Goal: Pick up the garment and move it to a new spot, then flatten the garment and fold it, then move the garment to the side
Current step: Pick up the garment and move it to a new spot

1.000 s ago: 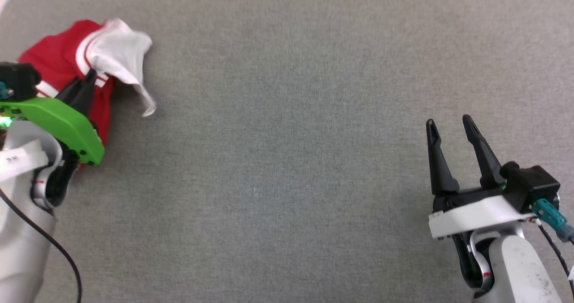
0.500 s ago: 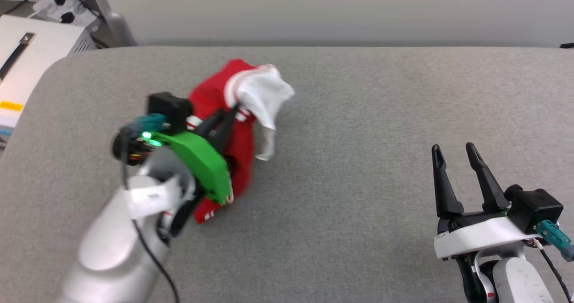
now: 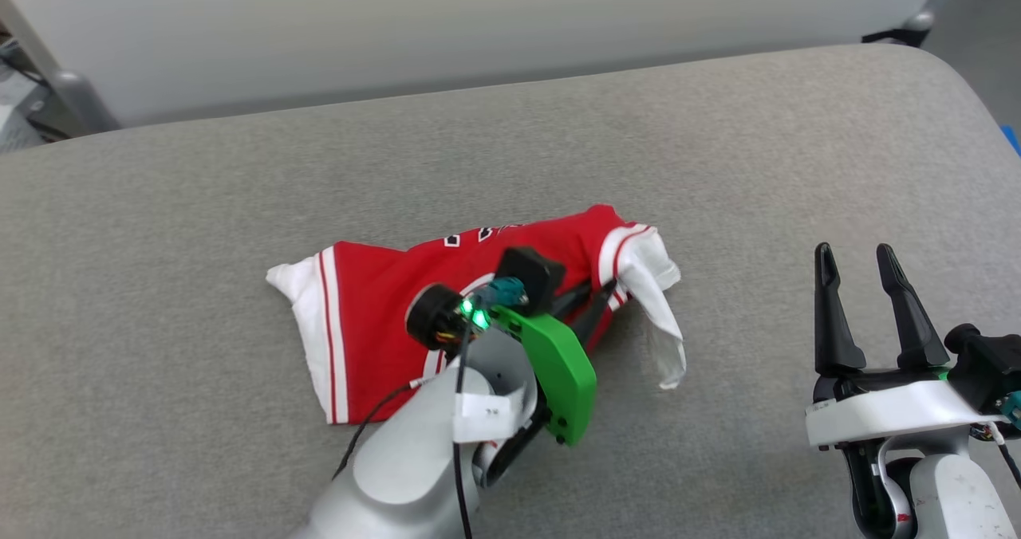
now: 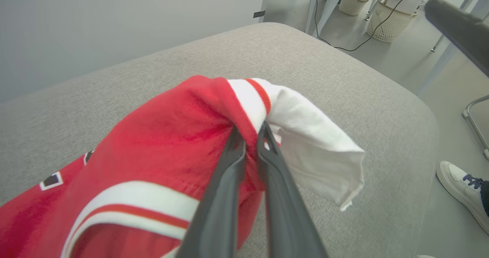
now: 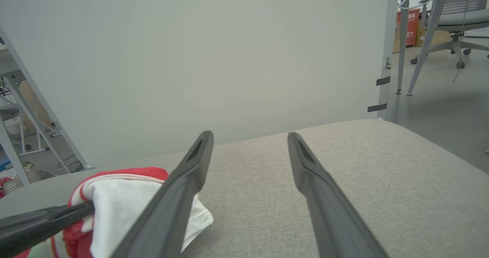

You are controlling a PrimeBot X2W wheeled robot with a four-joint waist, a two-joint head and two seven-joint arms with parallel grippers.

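— Where to find the garment [image 3: 363,324]?
— Crumpled on the grey table [image 3: 718,140], near the middle, pinched at the striped armhole by the left gripper [image 3: 609,290], clamped on red cloth. White sleeve [image 3: 658,316] drooping just past the fingertips.
— And the right gripper [image 3: 853,253]?
— Spread wide, empty, well apart to the right.
— Anything unclear?
— Lettering mostly hidden where the cloth folds over at the far edge; lower edge partly covered by the forearm.

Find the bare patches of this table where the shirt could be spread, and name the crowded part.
Bare: the band of table between the shirt and the far edge; the near-left corner beside the shirt; the strip between its white sleeve and the open right gripper. Crowded: the middle, where the left gripper pinches the shirt.
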